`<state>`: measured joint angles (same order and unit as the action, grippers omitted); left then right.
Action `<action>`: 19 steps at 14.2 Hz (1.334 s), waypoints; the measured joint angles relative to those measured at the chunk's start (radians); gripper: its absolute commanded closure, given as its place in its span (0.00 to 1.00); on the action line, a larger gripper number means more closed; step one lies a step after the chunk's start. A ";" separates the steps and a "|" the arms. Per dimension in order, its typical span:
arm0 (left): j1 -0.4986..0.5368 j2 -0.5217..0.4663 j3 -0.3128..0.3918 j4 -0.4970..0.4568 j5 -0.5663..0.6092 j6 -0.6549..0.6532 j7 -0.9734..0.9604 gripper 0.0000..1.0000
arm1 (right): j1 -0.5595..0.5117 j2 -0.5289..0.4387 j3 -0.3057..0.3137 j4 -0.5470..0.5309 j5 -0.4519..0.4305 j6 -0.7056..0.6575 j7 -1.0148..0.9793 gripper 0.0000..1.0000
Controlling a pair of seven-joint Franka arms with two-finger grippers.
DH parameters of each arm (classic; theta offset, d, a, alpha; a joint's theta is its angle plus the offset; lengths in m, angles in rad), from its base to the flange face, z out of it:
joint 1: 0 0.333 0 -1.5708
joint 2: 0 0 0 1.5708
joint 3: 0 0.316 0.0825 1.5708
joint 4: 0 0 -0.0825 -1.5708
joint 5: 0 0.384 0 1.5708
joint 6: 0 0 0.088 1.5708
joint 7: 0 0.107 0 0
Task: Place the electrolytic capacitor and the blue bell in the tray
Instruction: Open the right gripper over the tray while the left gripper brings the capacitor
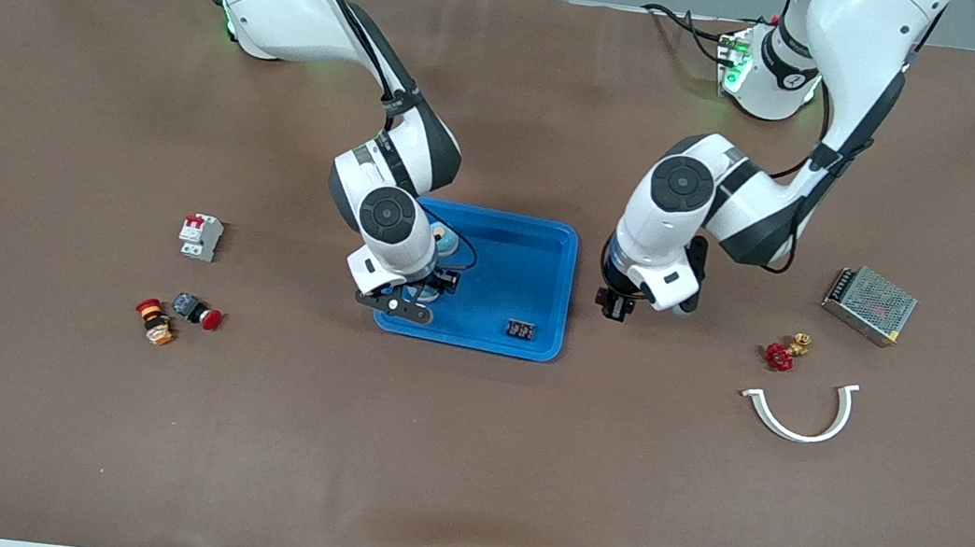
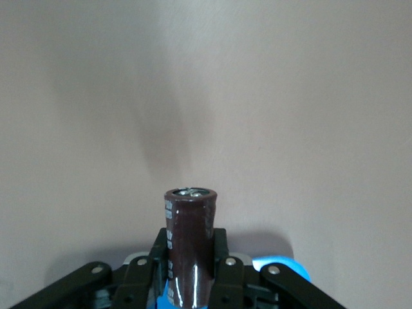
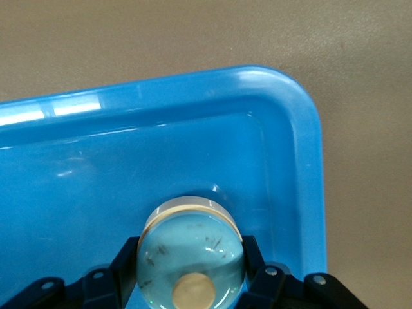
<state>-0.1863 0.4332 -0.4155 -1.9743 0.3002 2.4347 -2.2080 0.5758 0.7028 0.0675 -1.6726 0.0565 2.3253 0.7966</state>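
Front view: the right gripper [image 1: 408, 301] hangs over the tray [image 1: 537, 252], the left gripper [image 1: 618, 308] beside its rim.

Left wrist view: fingers pinch the electrolytic capacitor [image 2: 188, 244], undelivered.

Right wrist view: fingers clasp the blue bell [image 3: 191, 254] above the tray floor, unreleased.

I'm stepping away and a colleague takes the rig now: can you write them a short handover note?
Left gripper: shut on the electrolytic capacitor, over bare table beside the tray.
Right gripper: shut on the blue bell, low over the tray's end toward the right arm.
Done: both parts picked up; a small black part already lies in the tray.
Left: release the bell, then bring the capacitor over the tray and release it.
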 measured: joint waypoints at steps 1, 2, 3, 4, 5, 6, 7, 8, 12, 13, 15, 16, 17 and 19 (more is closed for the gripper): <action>-0.021 0.013 0.000 0.011 0.000 0.000 -0.045 1.00 | 0.000 0.001 0.000 0.000 0.000 0.000 0.000 0.51; -0.039 0.029 0.000 0.022 0.000 0.000 -0.088 1.00 | 0.000 0.001 0.000 0.000 0.000 0.001 0.000 0.34; -0.054 0.047 0.000 0.034 0.000 0.000 -0.127 1.00 | 0.000 0.002 0.000 0.000 0.000 0.001 0.000 0.04; -0.068 0.065 0.000 0.047 0.000 0.000 -0.161 1.00 | 0.000 0.002 0.000 0.000 0.000 0.001 0.000 0.00; -0.079 0.081 0.000 0.058 0.000 0.000 -0.189 1.00 | 0.000 0.002 0.000 0.000 0.000 0.001 0.000 0.00; -0.089 0.095 0.000 0.067 0.000 0.000 -0.217 1.00 | 0.000 0.002 0.000 0.000 0.000 0.001 0.000 0.00; -0.098 0.106 0.000 0.074 0.000 0.000 -0.248 1.00 | 0.000 0.002 0.000 0.000 0.000 0.001 0.000 0.00; -0.107 0.115 0.000 0.082 0.000 0.000 -0.274 1.00 | 0.000 0.002 0.000 0.000 0.000 0.001 0.000 0.00; -0.155 0.159 0.003 0.128 0.000 -0.001 -0.337 1.00 | 0.000 0.002 0.000 0.003 0.000 -0.002 0.000 0.00; -0.167 0.171 0.005 0.139 0.000 -0.001 -0.345 1.00 | 0.000 0.001 0.000 0.005 0.000 -0.012 0.000 0.00; -0.200 0.188 0.025 0.153 0.000 -0.001 -0.351 1.00 | 0.000 -0.015 0.000 0.016 0.000 -0.050 0.000 0.00; -0.219 0.193 0.038 0.157 0.000 -0.002 -0.356 1.00 | 0.000 -0.035 0.000 0.022 0.000 -0.083 0.000 0.00; -0.236 0.198 0.049 0.160 0.000 -0.002 -0.365 1.00 | 0.000 -0.062 0.000 0.029 0.000 -0.124 0.000 0.00; -0.264 0.211 0.058 0.161 0.001 -0.004 -0.370 1.00 | 0.000 -0.128 -0.003 0.034 -0.001 -0.207 -0.001 0.00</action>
<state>-0.4499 0.6445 -0.3575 -1.8134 0.3016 2.4305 -2.5777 0.5754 0.5747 0.0647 -1.6388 0.0559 2.1185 0.7959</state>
